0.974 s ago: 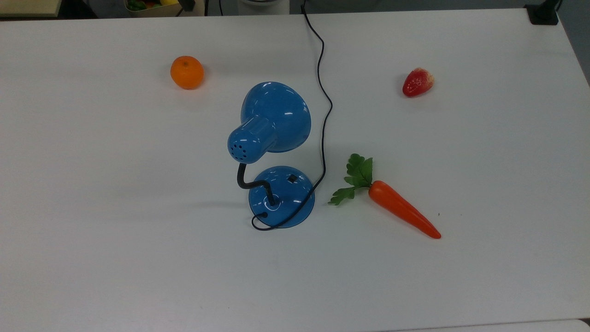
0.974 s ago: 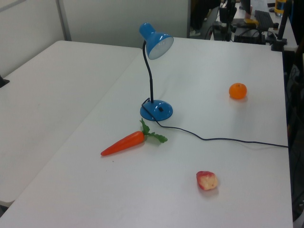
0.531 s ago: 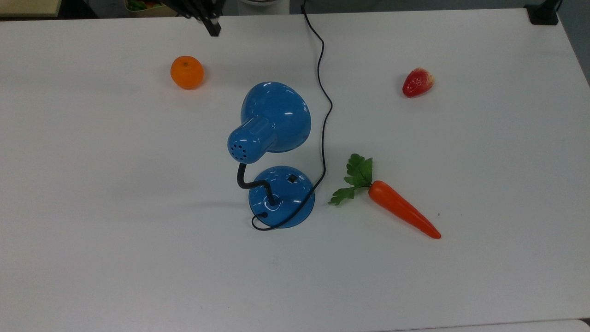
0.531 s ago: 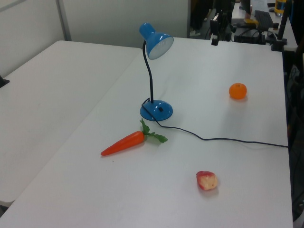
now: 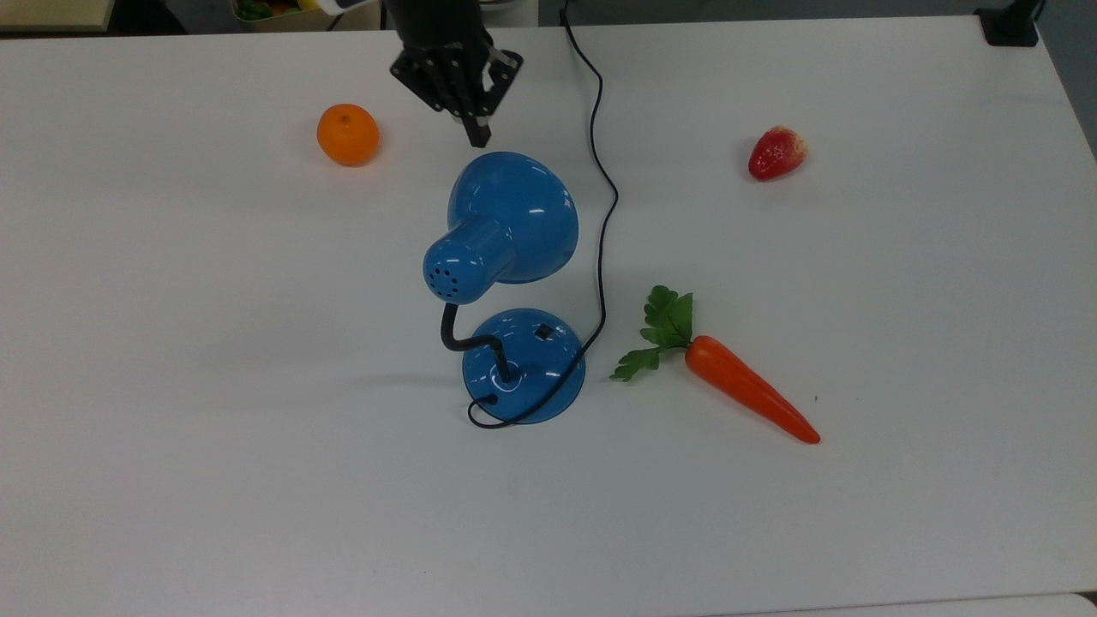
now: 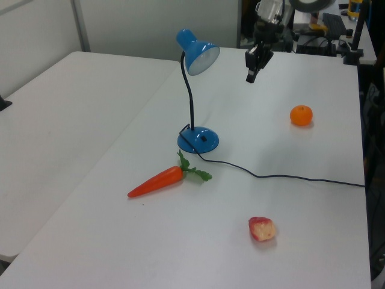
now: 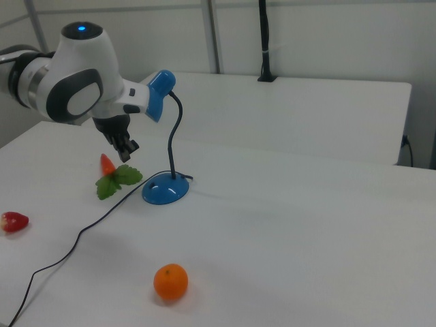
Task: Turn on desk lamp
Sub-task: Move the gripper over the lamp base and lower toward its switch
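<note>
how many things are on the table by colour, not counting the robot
Orange: 2, the orange and the carrot (green leaves on it)
Blue: 1, the desk lamp (black neck and cord)
Red: 1, the strawberry
Total: 4

Desk lamp [image 5: 506, 283] mid-table [image 5: 171, 428] (top view), orange [image 5: 347, 134] upper left, carrot [image 5: 746, 390] right.

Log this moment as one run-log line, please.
phase: approach | gripper: in the air beside lamp shade, holding nothing | desk lamp: upright, unlit | switch: untouched | orange, strawberry, carrot: on table
</note>
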